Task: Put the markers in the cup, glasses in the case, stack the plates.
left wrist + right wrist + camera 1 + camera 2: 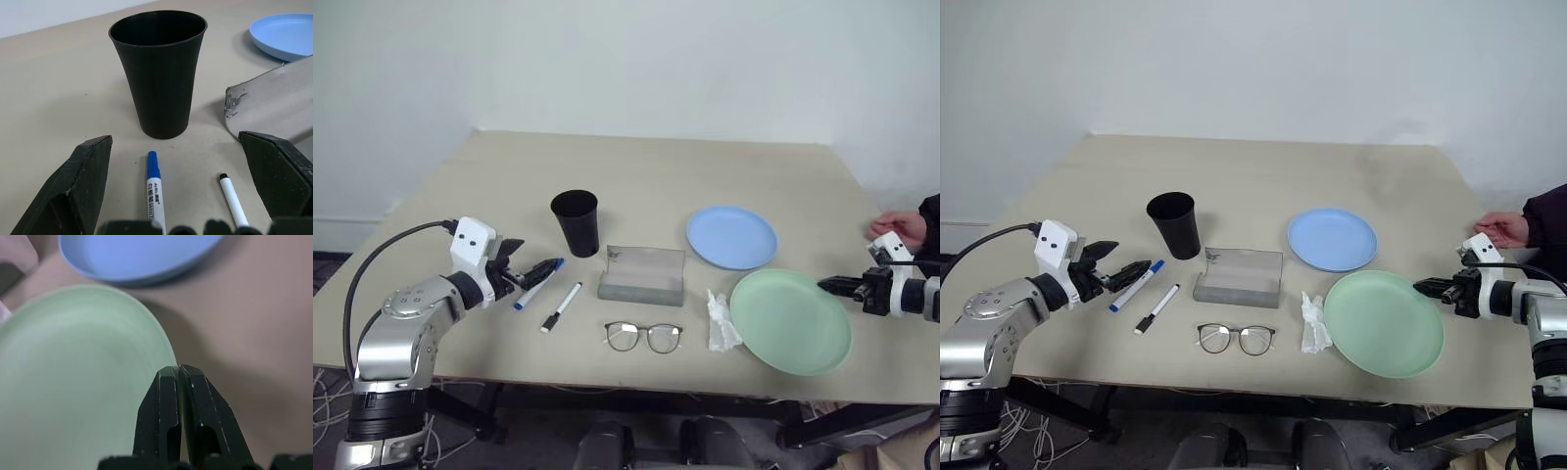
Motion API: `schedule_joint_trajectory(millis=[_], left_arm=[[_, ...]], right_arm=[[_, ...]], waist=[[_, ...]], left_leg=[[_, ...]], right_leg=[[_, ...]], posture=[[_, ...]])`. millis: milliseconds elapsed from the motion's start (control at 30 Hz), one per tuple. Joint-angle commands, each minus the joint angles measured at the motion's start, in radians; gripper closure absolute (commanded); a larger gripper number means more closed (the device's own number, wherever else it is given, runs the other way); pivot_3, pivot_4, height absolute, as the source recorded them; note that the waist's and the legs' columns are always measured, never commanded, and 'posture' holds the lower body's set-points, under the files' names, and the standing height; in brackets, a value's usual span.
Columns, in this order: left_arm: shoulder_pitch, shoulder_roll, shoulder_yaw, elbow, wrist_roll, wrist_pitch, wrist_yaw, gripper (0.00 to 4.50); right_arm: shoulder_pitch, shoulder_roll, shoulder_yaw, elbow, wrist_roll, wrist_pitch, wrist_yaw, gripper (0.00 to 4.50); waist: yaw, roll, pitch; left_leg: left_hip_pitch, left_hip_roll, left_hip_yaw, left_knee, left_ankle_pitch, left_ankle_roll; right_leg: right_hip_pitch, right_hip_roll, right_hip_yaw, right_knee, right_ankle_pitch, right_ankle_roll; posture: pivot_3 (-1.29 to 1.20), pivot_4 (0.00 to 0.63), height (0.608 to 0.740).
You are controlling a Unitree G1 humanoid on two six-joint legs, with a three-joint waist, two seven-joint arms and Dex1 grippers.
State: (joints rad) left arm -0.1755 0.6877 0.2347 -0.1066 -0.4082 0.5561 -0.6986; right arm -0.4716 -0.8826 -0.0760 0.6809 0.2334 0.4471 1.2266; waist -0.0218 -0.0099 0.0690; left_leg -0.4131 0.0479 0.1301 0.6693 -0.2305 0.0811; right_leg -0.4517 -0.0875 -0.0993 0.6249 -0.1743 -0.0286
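- Left gripper (530, 273) fingers (83, 181) spread wide, empty, just short of the markers; right gripper (832, 285) fingers (161, 411) pressed together at the green plate's rim.
- Two markers: blue-capped (539, 283), black-capped (561, 306), lying side by side before one cup (576, 222).
- Two plates, unstacked: blue (731, 237), green (791, 320).
- One case (642, 275), lid open; one pair of glasses (643, 336) in front.
- One crumpled tissue (720, 321) touching the green plate; a person's hand (898, 227) at the table (646, 166) edge.

My left gripper (177, 196): blue-capped marker (155, 193) and black-capped marker (232, 199) both run off the frame edge, lower barrels unseen. Case (274, 105) cut off at the side; blue plate (286, 34) likewise. My right gripper (179, 382): green plate (73, 377) blurred, far rim cropped. Case cut by the edge.
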Motion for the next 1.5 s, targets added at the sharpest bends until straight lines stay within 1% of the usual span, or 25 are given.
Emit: schedule_joint_trajectory(millis=[33, 133, 233, 367, 533, 600, 667, 833, 867, 900, 1200, 1367, 1500], left_arm=[[-0.007, 0.004, 0.022, -0.031, -0.005, -0.019, 0.004, 0.06], [-0.004, 0.003, 0.022, -0.032, -0.005, -0.02, 0.005, 0.06], [-0.001, 0.002, 0.022, -0.033, -0.005, -0.021, 0.006, 0.06], [0.001, 0.001, 0.023, -0.031, -0.005, -0.023, 0.006, 0.06], [0.002, 0.002, 0.025, -0.029, -0.005, -0.024, 0.004, 0.06], [0.001, 0.002, 0.025, -0.026, -0.004, -0.025, 0.003, 0.06], [0.001, 0.003, 0.025, -0.027, -0.004, -0.025, 0.003, 0.06], [0.002, 0.003, 0.025, -0.028, -0.005, -0.025, 0.002, 0.06], [0.003, 0.003, 0.025, -0.028, -0.005, -0.025, 0.003, 0.06], [0.003, 0.003, 0.025, -0.028, -0.004, -0.026, 0.002, 0.06], [0.005, 0.003, 0.025, -0.029, -0.005, -0.025, 0.004, 0.06], [0.007, 0.002, 0.026, -0.031, -0.005, -0.023, 0.007, 0.06], [0.01, 0.002, 0.026, -0.033, -0.004, -0.022, 0.008, 0.06]], right_arm=[[-0.027, -0.03, 0.008, 0.022, -0.02, -0.034, 0.029, 4.34], [-0.033, -0.034, 0.018, 0.035, -0.03, -0.043, 0.043, 3.74], [-0.038, -0.032, 0.02, 0.043, -0.039, -0.053, 0.048, 2.71], [-0.052, -0.023, 0.024, 0.079, -0.069, -0.094, 0.02, 1.34], [-0.059, -0.018, 0.026, 0.098, -0.076, -0.093, 0.02, 1.34], [-0.061, -0.015, 0.028, 0.105, -0.08, -0.09, 0.015, 1.74], [-0.057, -0.014, 0.028, 0.097, -0.078, -0.084, 0.016, 2.27], [-0.048, -0.016, 0.032, 0.087, -0.079, -0.075, 0.02, 4.08], [-0.044, -0.016, 0.035, 0.084, -0.08, -0.077, 0.024, 4.39], [-0.039, -0.017, 0.038, 0.077, -0.08, -0.077, 0.03, 4.48], [-0.052, -0.014, 0.033, 0.086, -0.075, -0.075, 0.037, 4.48], [-0.09, -0.012, -0.024, 0.078, 0.003, 0.004, 0.082, 4.48], [-0.127, -0.012, -0.071, 0.079, 0.056, 0.069, 0.085, 4.48]], waist=[[0.0, 0.0, 0.0], [0.0, 0.0, 0.0], [0.0, 0.0, 0.0], [0.0, 0.0, 0.0], [0.0, 0.0, 0.0], [0.0, 0.0, 0.0], [0.0, 0.0, 0.0], [0.0, 0.0, 0.0], [0.0, 0.0, 0.0], [0.0, 0.0, 0.0], [0.0, 0.0, 0.0], [0.0, 0.0, 0.0], [-0.001, 0.001, 0.0]], left_leg=[[0.0, 0.0, 0.0, 0.0, 0.0, 0.0], [0.0, 0.0, 0.0, 0.0, 0.0, 0.0], [0.0, 0.0, 0.0, 0.0, 0.0, 0.0], [0.0, 0.0, 0.0, 0.0, 0.0, 0.0], [0.0, 0.0, 0.0, 0.0, 0.0, 0.0], [0.0, 0.0, 0.0, 0.0, 0.0, 0.0], [0.0, 0.0, 0.0, 0.0, 0.0, 0.0], [0.0, 0.0, 0.0, 0.0, 0.0, 0.0], [0.0, 0.0, 0.0, 0.0, 0.0, 0.0], [0.0, 0.0, 0.0, 0.0, 0.0, 0.0], [0.0, 0.0, 0.0, 0.001, 0.0, 0.0], [0.0, 0.0, 0.0, 0.001, 0.0, 0.0], [0.0, 0.0, 0.0, 0.001, 0.0, 0.0]], right_leg=[[0.0, 0.0, 0.0, 0.0, 0.0, 0.0], [0.0, 0.0, 0.0, 0.0, 0.0, 0.0], [0.0, 0.0, 0.0, 0.0, 0.0, 0.0], [0.0, 0.0, 0.0, 0.0, 0.0, 0.0], [0.0, 0.0, 0.0, 0.0, 0.0, 0.0], [0.0, 0.0, 0.0, 0.0, 0.0, 0.0], [0.0, 0.0, 0.0, 0.0, 0.0, 0.0], [0.0, 0.0, 0.0, 0.0, 0.0, 0.0], [0.0, 0.0, 0.0, 0.0, 0.0, 0.0], [0.0, 0.0, 0.0, 0.0, 0.0, 0.0], [0.001, 0.0, 0.0, 0.0, 0.0, 0.0], [0.001, 0.0, 0.0, 0.0, 0.0, 0.0], [0.001, 0.0, 0.0, 0.0, 0.0, 0.0]], posture=[[0.0, 0.0, 0.727], [0.0, 0.0, 0.727], [0.0, 0.0, 0.727], [0.0, 0.0, 0.727], [0.0, 0.0, 0.727], [0.0, 0.0, 0.727], [0.0, 0.0, 0.727], [0.0, 0.0, 0.727], [0.0, 0.0, 0.727], [0.0, 0.0, 0.727], [0.0, 0.0, 0.727], [0.0, 0.0, 0.727], [0.0, 0.0, 0.727]])
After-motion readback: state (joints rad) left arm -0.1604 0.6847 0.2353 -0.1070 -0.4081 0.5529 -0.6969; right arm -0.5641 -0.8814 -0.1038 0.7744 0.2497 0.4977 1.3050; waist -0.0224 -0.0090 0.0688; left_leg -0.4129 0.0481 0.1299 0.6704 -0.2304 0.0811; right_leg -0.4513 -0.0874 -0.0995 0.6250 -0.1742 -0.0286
